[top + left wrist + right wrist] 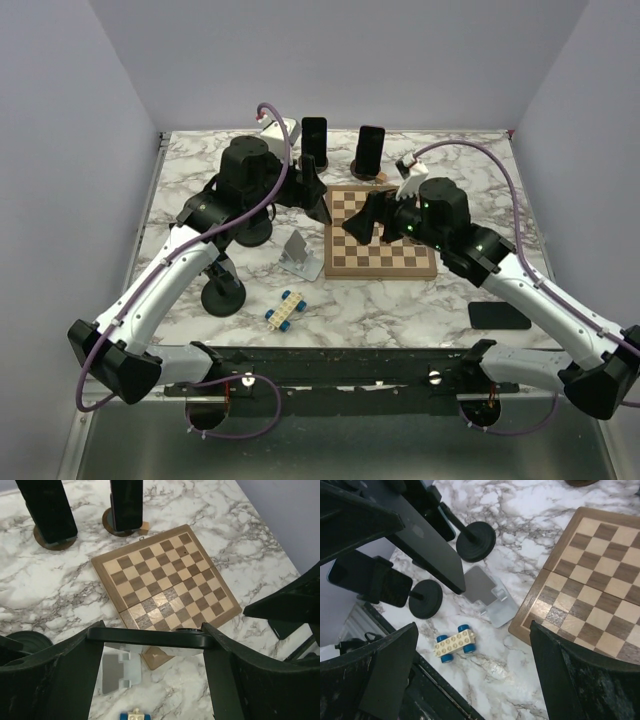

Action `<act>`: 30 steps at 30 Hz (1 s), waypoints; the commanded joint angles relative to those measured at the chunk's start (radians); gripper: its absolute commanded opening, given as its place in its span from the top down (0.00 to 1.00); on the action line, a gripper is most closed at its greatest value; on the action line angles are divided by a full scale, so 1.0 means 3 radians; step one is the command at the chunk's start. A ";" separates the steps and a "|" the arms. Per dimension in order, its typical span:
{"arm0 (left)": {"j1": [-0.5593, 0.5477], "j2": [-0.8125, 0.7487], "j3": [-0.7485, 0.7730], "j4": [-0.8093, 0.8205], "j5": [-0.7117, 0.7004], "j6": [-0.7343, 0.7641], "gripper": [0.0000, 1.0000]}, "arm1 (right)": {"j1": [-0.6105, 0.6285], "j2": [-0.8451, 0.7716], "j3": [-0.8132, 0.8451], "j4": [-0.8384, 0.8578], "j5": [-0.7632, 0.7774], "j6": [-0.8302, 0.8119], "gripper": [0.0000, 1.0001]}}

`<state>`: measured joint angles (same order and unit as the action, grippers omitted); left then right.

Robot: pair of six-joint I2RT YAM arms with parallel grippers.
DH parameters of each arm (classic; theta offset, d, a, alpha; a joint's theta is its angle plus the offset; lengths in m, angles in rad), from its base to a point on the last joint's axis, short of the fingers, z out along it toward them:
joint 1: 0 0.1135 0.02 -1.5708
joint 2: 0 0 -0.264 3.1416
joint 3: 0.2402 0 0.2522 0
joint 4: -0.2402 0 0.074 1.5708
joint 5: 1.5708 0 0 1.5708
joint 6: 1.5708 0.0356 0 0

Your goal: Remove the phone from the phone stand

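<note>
1. As I read the left wrist feed, the left gripper (152, 630) has its fingers (55, 680) spread wide and clamped on the phone (150, 636). The phone shows as a thin black slab seen edge-on, bridging from one fingertip to the other.
2. The right wrist camera shows that same phone (425, 537) as a smooth, dark, matte rectangle, tilted and held clear of the table.
3. Just below and behind the left fingertips sits the phone stand (116, 670). It is folded silver sheet metal with a notched lip, and it is bare and apart from the phone.
4. The right gripper (472, 630) has its fingers (580, 680) parted wide, with nothing between them. I see them touching nothing.
5. Under that gap lies glossy white, grey-veined marble table (520, 510). A toy car (453, 643) sits there, a cream studded brick on blue wheels, nearer the left-hand finger.
6. The silver stand is ahead of the gap.
7. A wooden chessboard (590, 580) of light and dark squares lies ahead of the right-hand finger.
8. Beyond the left fingertips, past the chessboard, two more phones (47, 510) stand upright on round bases.
</note>
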<state>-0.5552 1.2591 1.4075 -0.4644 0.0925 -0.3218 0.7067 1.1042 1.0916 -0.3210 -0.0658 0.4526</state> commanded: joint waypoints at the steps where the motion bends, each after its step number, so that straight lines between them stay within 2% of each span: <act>1: -0.0039 -0.0114 -0.0110 0.0196 0.0394 -0.0100 1.00 | 0.0175 0.0226 0.0101 -0.0125 -0.0056 0.0068 0.01; 6: -0.0061 -0.0009 -0.0198 0.0023 0.0525 -0.0273 1.00 | 0.0426 0.0546 0.0180 0.0001 0.0120 0.0003 0.06; 9: -0.0082 0.0069 -0.0153 -0.0077 0.0535 -0.0311 1.00 | 0.0605 0.0716 0.0288 -0.0039 0.0513 -0.0071 0.15; 16: -0.0136 0.0159 -0.0127 -0.0159 0.0512 -0.0343 1.00 | 0.0662 0.0630 0.0140 0.0194 0.0846 -0.0061 0.26; 19: -0.0151 0.0169 -0.0138 -0.0135 0.0590 -0.0398 1.00 | 0.0661 0.0620 0.0060 0.0313 0.0882 -0.0048 0.38; 22: -0.0154 0.0212 -0.0114 -0.0144 0.0701 -0.0420 1.00 | 0.0662 0.0664 0.0024 0.0451 0.0649 -0.0108 0.45; 27: -0.0154 0.0238 -0.0095 -0.0175 0.0739 -0.0445 1.00 | 0.0662 0.0771 0.0054 0.0465 0.0648 -0.0124 0.61; 30: -0.0149 0.0241 -0.0095 -0.0169 0.0767 -0.0458 1.00 | 0.0661 0.0753 -0.0008 0.0536 0.0690 -0.0097 0.84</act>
<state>-0.5961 1.3376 1.3460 -0.5266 0.2680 -0.4351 0.9031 1.3224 1.1107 -0.2092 0.1272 0.4210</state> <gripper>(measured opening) 0.805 0.273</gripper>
